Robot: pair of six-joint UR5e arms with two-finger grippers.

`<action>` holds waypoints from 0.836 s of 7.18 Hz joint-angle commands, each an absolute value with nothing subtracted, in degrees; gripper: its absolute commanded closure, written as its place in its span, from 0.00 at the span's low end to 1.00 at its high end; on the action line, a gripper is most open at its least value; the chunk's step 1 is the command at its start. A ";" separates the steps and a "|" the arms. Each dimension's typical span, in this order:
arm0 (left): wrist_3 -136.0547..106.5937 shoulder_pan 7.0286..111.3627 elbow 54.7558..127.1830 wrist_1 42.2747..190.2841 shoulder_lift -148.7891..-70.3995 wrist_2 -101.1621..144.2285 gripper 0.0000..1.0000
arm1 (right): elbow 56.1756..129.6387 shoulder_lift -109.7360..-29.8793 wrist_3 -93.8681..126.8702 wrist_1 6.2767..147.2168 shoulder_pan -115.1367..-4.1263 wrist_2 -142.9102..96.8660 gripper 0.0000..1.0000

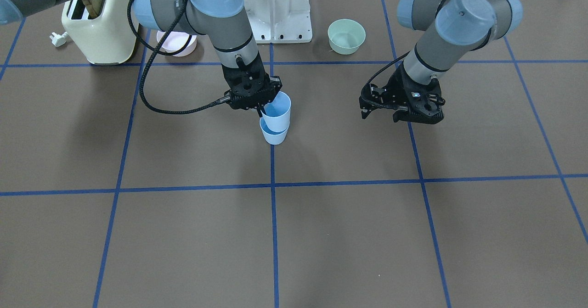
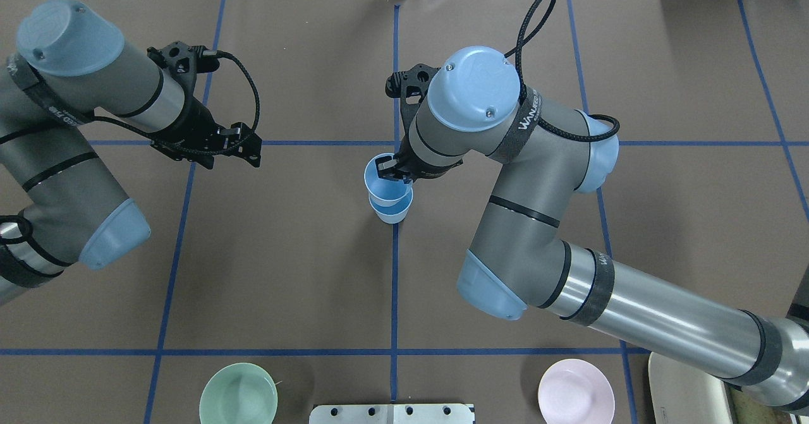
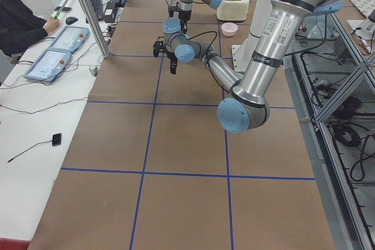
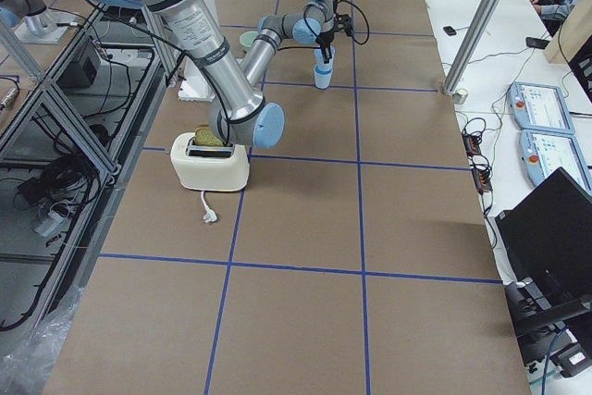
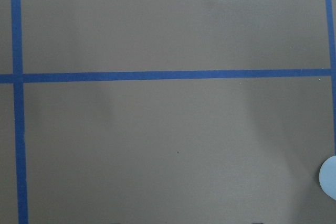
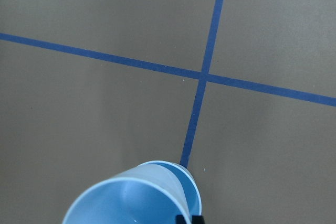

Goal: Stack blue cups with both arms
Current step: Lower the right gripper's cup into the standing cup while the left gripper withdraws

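Two pale blue cups are at the table's centre, on the blue tape line. The lower blue cup (image 1: pixel 274 136) (image 2: pixel 393 213) stands on the table. The upper blue cup (image 1: pixel 278 114) (image 2: pixel 385 190) sits tilted, partly inside it. My right gripper (image 1: pixel 261 110) (image 2: pixel 389 170) is shut on the upper cup's rim, one finger inside; the right wrist view shows that cup (image 6: pixel 131 198) below the camera. My left gripper (image 1: pixel 379 113) (image 2: pixel 231 155) is open and empty, hovering over bare table well to the side of the cups. A cup's edge (image 5: pixel 329 178) shows at the left wrist view's right border.
A pale green bowl (image 1: pixel 346 36) (image 2: pixel 238 393) and a pink bowl (image 1: pixel 177 42) (image 2: pixel 575 392) stand near the robot's base, either side of the white pedestal (image 1: pixel 275 9). A cream toaster (image 1: pixel 98 28) stands beyond the pink bowl. Blue tape lines grid the brown table.
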State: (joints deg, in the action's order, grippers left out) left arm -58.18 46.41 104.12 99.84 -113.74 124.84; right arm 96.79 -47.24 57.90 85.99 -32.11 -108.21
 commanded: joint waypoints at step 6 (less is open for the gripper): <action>-58.18 46.41 104.06 99.84 -113.64 124.80 0.13 | 97.38 -48.08 56.87 85.78 -33.05 -108.99 1.00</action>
